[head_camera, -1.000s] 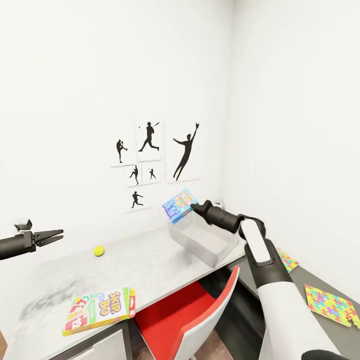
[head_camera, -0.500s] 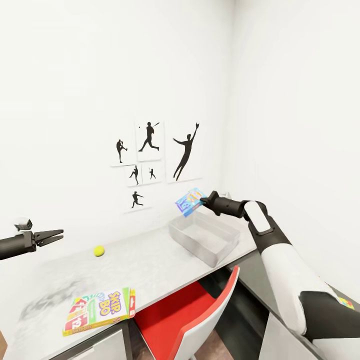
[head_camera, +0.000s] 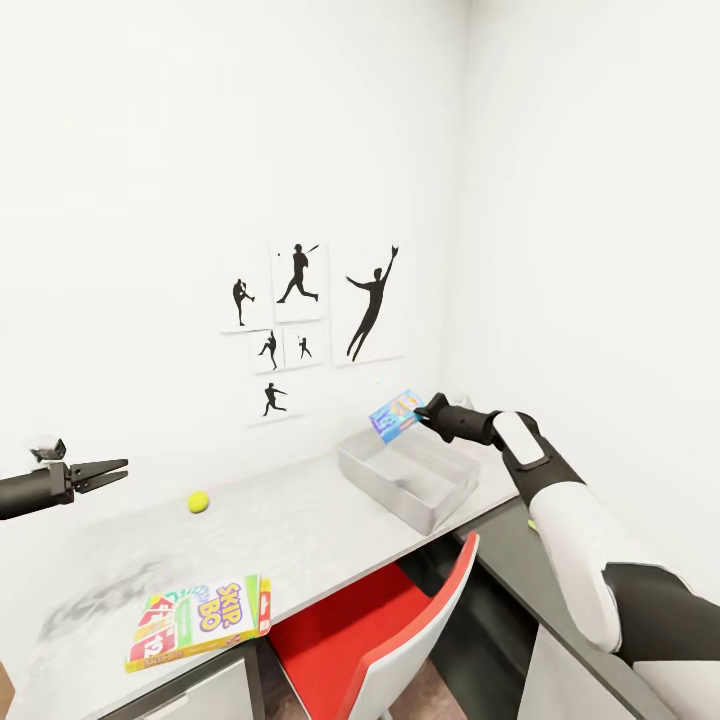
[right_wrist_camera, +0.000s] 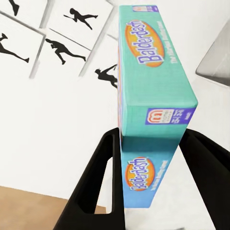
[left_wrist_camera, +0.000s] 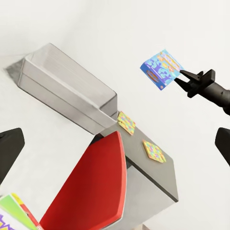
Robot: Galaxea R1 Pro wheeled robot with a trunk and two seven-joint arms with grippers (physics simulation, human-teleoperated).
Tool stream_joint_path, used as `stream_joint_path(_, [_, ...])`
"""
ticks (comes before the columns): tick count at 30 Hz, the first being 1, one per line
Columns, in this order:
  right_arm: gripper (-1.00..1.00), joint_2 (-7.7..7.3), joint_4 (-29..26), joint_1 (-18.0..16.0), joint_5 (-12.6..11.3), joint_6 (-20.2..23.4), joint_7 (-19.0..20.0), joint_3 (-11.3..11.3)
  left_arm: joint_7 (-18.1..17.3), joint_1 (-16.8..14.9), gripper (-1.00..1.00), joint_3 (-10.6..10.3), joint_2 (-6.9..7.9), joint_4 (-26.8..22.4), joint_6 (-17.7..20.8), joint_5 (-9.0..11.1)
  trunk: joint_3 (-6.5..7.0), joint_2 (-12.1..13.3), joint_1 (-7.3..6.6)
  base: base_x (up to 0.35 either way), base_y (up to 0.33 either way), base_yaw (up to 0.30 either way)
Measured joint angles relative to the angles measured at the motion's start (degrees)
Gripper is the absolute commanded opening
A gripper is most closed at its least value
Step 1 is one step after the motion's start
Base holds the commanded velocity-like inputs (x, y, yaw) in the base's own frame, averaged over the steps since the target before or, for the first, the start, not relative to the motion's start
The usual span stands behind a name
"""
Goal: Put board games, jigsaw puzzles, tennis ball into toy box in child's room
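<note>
Blue board game [head_camera: 396, 414] gripped by right claw [head_camera: 428, 410] above toy box [head_camera: 408, 476], pale grey table [head_camera: 290, 525], left claw [head_camera: 108, 470] open

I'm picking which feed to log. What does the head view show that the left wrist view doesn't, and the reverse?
Head view alone: the tennis ball, the wall pictures and the left gripper.
Left wrist view alone: two jigsaw puzzles lying on the lower dark cabinet.
Both: the right gripper holding the blue game up above the toy box, the red chair and the Skip-Bo box.
</note>
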Motion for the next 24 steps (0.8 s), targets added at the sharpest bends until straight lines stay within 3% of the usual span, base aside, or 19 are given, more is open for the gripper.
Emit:
stream_joint_path(15, [-1.00,-0.12,0.13,0.71,0.07,-2.69,0.04,0.18,0.00,-0.02,1.00,0.00,0.00,0.00,0.00,0.00,0.00,0.00,0.00,0.000,0.000,0.000])
stream_joint_path(24, [-1.00,-0.04,0.17,0.86,0.27,-2.55,0.11,0.27,0.01,0.00,1.00,0.00,0.00,0.00,0.00,0.01,0.00,0.00,0.00,0.000,-0.101,0.000])
